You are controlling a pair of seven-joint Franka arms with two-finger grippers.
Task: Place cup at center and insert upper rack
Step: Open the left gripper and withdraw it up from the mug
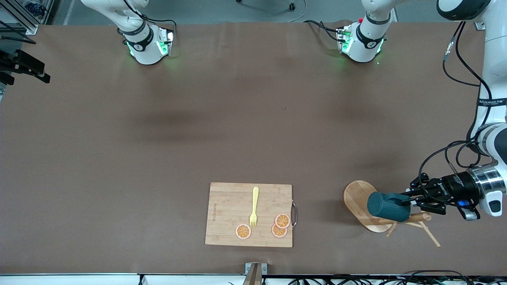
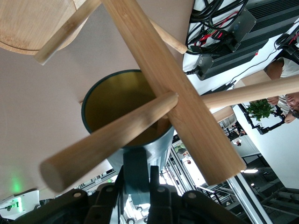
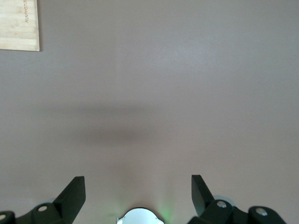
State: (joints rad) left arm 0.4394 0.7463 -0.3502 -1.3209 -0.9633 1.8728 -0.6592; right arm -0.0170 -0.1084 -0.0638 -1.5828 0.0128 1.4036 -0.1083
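The cup (image 1: 387, 206) is held by its handle in the left gripper (image 1: 410, 200), hanging on the upper rack (image 1: 362, 206) near the table's front edge at the left arm's end. It is judged rigid, breakable, so the handle suits. The right gripper (image 3: 138, 192) is spread wide, waiting.

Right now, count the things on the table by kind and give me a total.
Cutting board: 1
Fork: 1
Orange slices: 3
Mug tree: 1
Cup, hung on the tree, handle in the left gripper: 1
Total: 7

Dark teal ribbed cup (image 1: 387, 206), ochre inside, hangs tipped sideways on a peg. Light wooden upper rack (image 1: 362, 204) stands toward the left arm's table end, oval base, angled pegs.
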